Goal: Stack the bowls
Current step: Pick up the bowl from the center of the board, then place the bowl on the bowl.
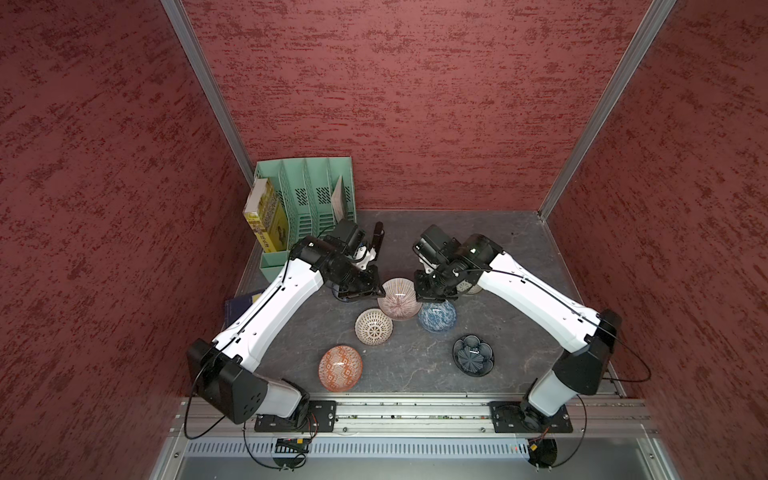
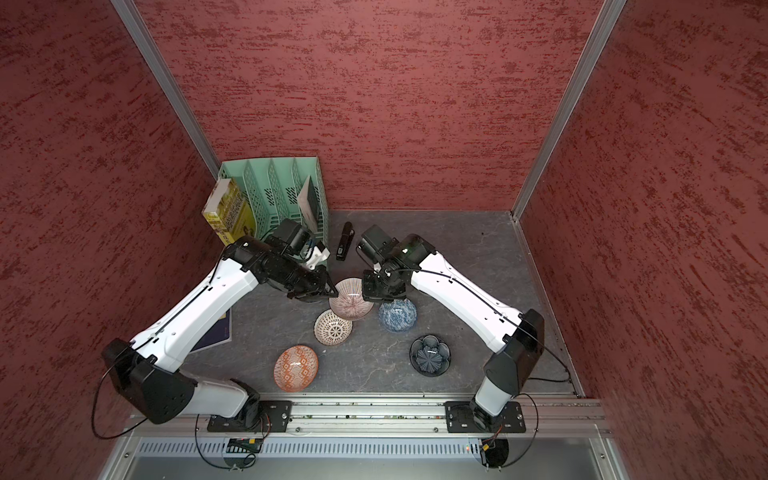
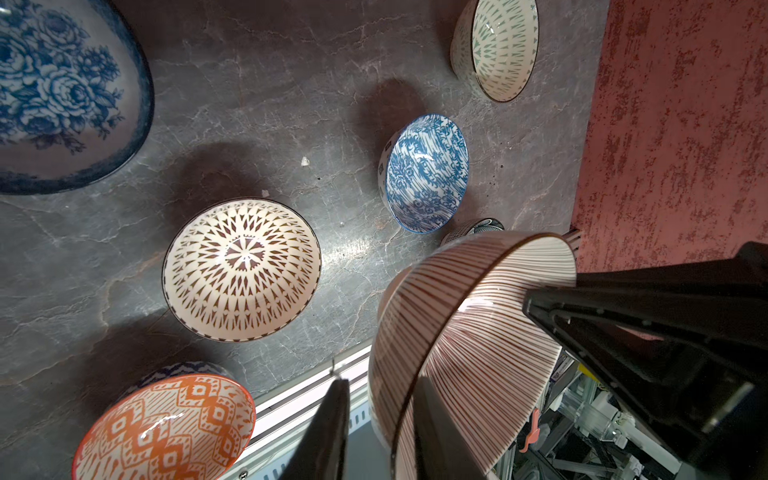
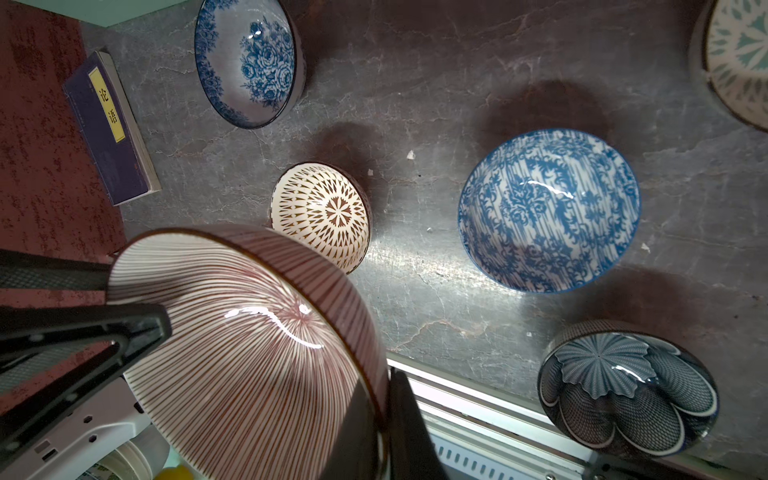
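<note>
Plainly, the striped bowl (image 1: pixel 398 298) hangs tilted above the desk (image 1: pixel 415 365), caught between both arms. The right pincer (image 1: pixel 418 291) is clamped on its 3 o'clock rim. The left pincer (image 1: pixel 379 292) straddles the 9 o'clock rim, though whether it grips I cannot tell. Likely a handover; the cream lattice bowl (image 1: pixel 373 327) sits at 7 o'clock, nearer the left arm.

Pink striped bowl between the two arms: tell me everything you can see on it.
Pinkish glazed ceramic bowl with fine red-brown radial stripes and dark rim: empty, upright, apparently lifted above the grey stone-look table. Right claw pinches one rim edge; left claw straddles the opposite edge, grip unclear.
</note>
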Controlling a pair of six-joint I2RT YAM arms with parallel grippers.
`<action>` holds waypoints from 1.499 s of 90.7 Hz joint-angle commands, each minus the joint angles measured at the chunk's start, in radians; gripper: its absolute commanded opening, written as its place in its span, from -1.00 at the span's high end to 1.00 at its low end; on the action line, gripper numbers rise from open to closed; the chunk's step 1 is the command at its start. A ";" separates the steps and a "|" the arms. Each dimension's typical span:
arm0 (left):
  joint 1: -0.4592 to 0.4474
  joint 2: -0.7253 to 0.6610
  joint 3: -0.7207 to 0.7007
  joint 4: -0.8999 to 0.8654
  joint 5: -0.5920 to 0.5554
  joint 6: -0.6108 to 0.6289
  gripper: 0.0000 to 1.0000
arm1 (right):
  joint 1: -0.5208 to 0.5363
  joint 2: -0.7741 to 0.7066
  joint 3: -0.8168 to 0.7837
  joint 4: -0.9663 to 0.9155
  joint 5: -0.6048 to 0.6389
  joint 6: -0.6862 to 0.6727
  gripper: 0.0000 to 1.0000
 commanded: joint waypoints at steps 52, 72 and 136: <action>-0.011 -0.054 -0.046 -0.033 -0.145 0.011 1.00 | 0.025 0.044 0.105 -0.026 0.089 -0.064 -0.35; 0.027 -0.073 -0.167 0.077 -0.177 0.023 1.00 | -0.069 -0.041 0.074 -0.016 0.106 -0.093 -0.46; 0.092 -0.104 -0.472 0.350 -0.116 0.043 1.00 | -0.140 -0.143 -0.114 0.074 0.040 -0.092 -0.43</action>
